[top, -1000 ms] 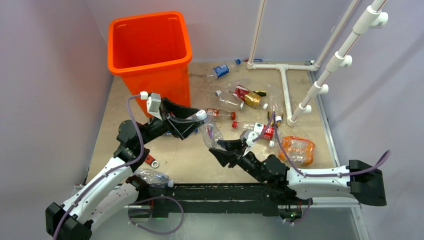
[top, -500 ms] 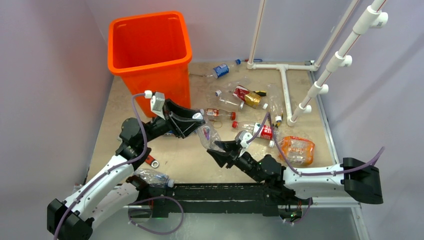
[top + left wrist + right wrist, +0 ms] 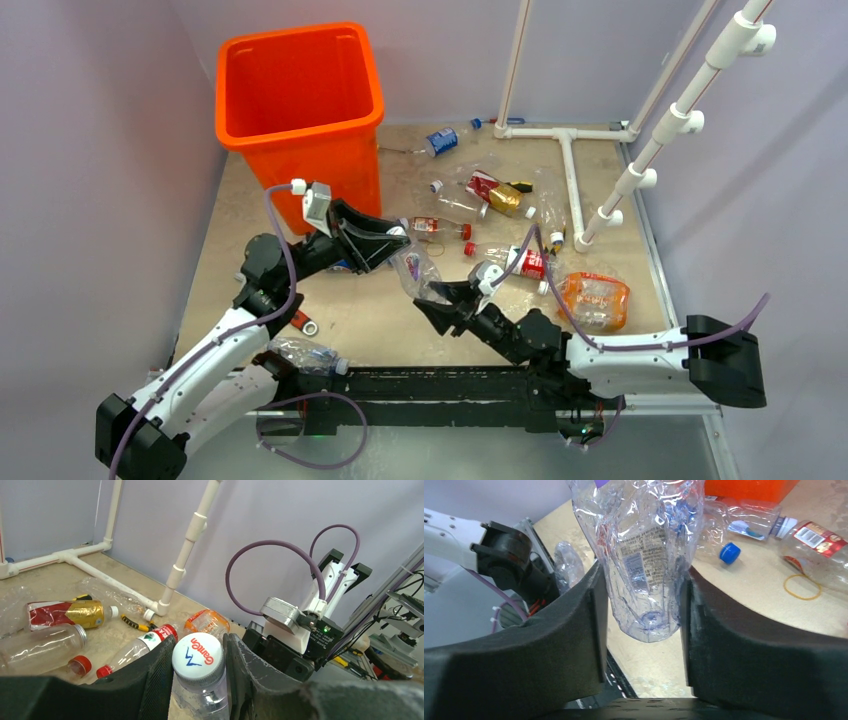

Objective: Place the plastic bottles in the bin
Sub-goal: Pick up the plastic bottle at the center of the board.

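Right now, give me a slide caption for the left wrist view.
Left claw grips a white-capped clear plastic bottle by its neck.

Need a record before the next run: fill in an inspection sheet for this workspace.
Surface: tan table, littered.
Job's things: orange bin upright at back left; clear bottle held by the left gripper; other bottles lie loose, including an orange-tinted bottle.
Clutter: red-handled tool, screwdriver, rubber band.
Grippers: left gripper shut on the clear bottle's cap end; right gripper opening around its base.
Cables: purple cables loop off both arms.
Surroundings: white pipe frame at right; plain walls.
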